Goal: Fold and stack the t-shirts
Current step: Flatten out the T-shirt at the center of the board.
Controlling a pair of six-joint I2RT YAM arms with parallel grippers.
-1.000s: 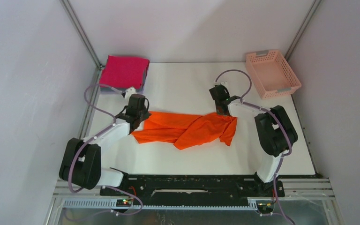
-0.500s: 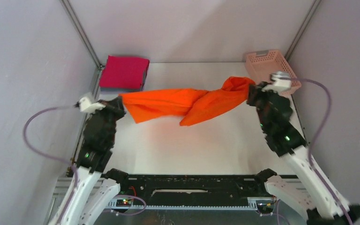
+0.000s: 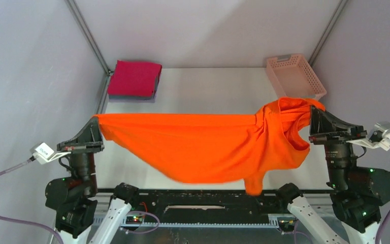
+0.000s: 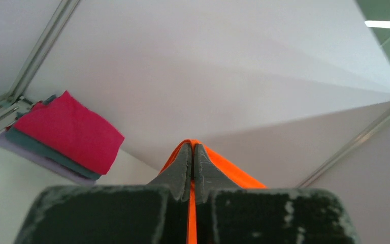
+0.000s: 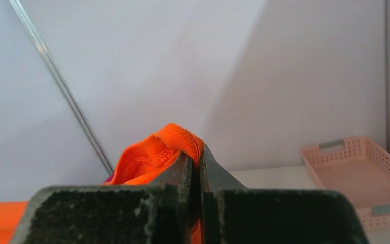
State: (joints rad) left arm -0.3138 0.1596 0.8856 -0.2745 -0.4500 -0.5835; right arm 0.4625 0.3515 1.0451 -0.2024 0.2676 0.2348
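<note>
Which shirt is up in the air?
The orange t-shirt, stretched between the left gripper and right gripper. The magenta t-shirt lies folded in the corner.

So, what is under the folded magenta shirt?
A grey folded shirt lies under the magenta shirt, a pale lilac layer below it. Only their edges show.

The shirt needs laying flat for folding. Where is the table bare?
Bare: the far middle of the table, between the folded stack in the far-left corner and the basket at far right. Those corners are taken. The near half is hidden behind the hanging orange shirt, so unknown.
</note>
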